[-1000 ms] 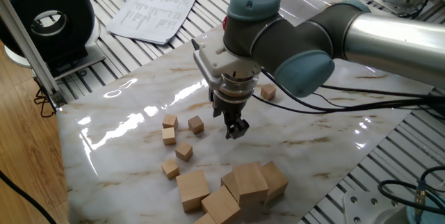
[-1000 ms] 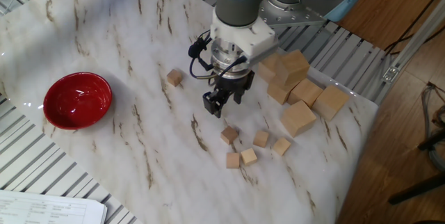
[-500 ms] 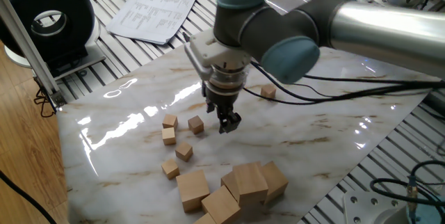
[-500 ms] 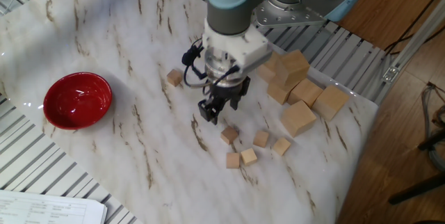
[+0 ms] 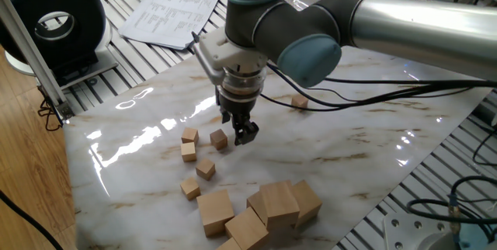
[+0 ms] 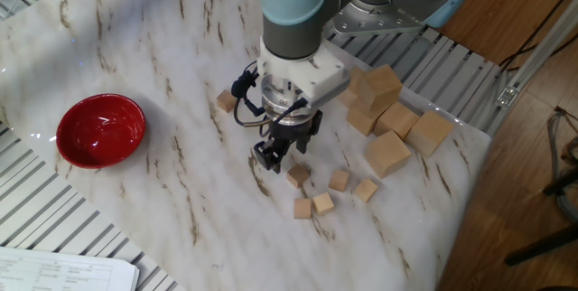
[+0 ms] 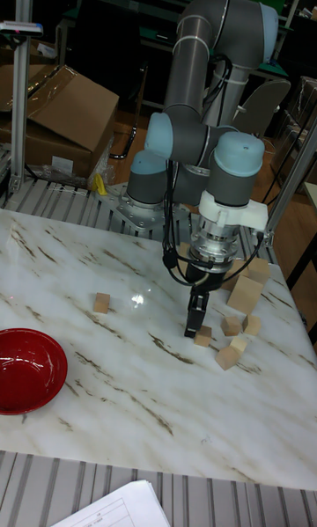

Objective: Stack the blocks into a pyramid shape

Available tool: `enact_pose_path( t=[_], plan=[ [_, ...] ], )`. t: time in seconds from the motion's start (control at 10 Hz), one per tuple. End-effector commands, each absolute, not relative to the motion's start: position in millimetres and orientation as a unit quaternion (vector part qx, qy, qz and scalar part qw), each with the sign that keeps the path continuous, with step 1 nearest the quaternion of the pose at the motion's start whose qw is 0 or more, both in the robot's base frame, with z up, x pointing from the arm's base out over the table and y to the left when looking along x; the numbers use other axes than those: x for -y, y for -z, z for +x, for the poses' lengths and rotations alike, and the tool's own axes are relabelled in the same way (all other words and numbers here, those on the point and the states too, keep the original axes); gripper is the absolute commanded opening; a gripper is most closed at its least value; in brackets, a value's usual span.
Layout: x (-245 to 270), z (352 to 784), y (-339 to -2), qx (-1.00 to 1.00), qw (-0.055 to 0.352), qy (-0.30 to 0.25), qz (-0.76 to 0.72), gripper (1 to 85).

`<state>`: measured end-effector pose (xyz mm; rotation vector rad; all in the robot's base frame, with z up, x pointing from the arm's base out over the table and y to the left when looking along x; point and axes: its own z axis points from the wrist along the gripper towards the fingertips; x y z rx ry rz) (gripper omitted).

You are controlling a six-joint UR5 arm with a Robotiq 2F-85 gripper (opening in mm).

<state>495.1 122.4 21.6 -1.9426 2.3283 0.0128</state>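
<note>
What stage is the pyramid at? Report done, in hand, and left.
Done: nothing. No small light-wood cube sits on another; five lie loosely grouped on the marble tabletop, and one lies apart.
In hand: nothing. The gripper hangs beside the nearest small cube, with nothing visibly between its fingers.
Left: every pick and placement.

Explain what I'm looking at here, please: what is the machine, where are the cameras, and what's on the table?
It is one robot arm ending in a gripper with two fingers. Three fixed cameras watch the marble-patterned table from different sides; one picture is taller than wide. Small wooden blocks lie scattered near the gripper, one more small block apart. Bigger wooden cubes sit piled nearby, and a red bowl stands aside. The fingers hang low beside a small block and appear to hold nothing.
</note>
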Motion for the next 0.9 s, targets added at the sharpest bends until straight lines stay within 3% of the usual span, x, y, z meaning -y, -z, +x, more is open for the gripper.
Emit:
enact_pose_path(
  t=[0.0,0.8],
  plan=[
    [-123,501,-21,-0.765,0.057,-0.019,-0.642,60.7],
    [-154,505,-21,-0.771,0.064,-0.017,-0.633,60.7]
  ],
)
